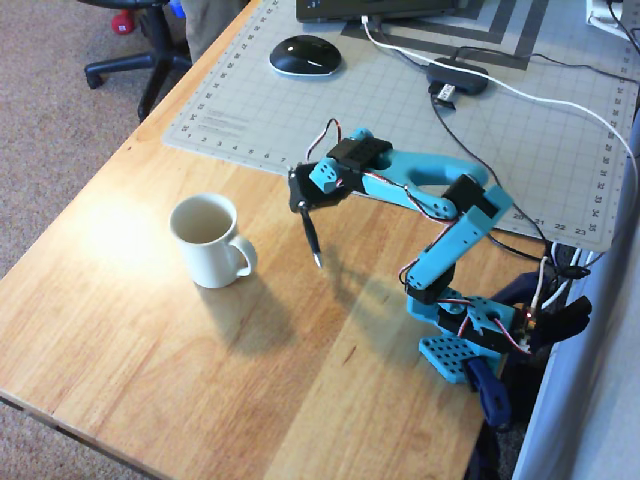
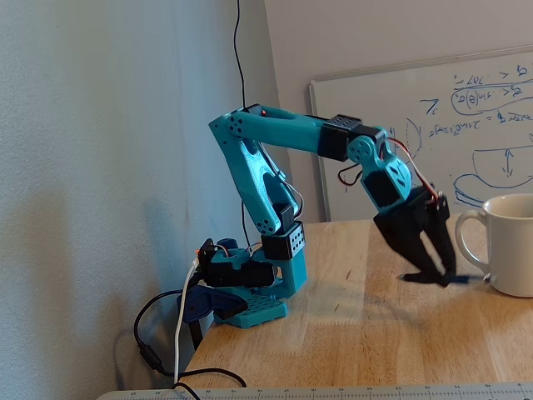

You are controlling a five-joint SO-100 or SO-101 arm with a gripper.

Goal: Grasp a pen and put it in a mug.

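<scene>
cutting mat: ruler numbers on edges, too small | whiteboard: blue handwriting, illegible

Cream-white mug, dark pen, teal arm with black gripper, grey gridded mat.

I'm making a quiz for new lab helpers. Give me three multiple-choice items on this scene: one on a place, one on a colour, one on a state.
1. In the overhead view, where is the mug relative to the gripper?
A left
B right
C under it

2. What colour is the arm?
A red
B teal
C yellow

3. Where is the pen?
A in the mug
B on the mat
C held in the jaws

Answers:
1 A, the mug stands left of the gripper.
2 B, its links are teal.
3 C, the pen hangs from the closed jaws, outside the mug.
</scene>
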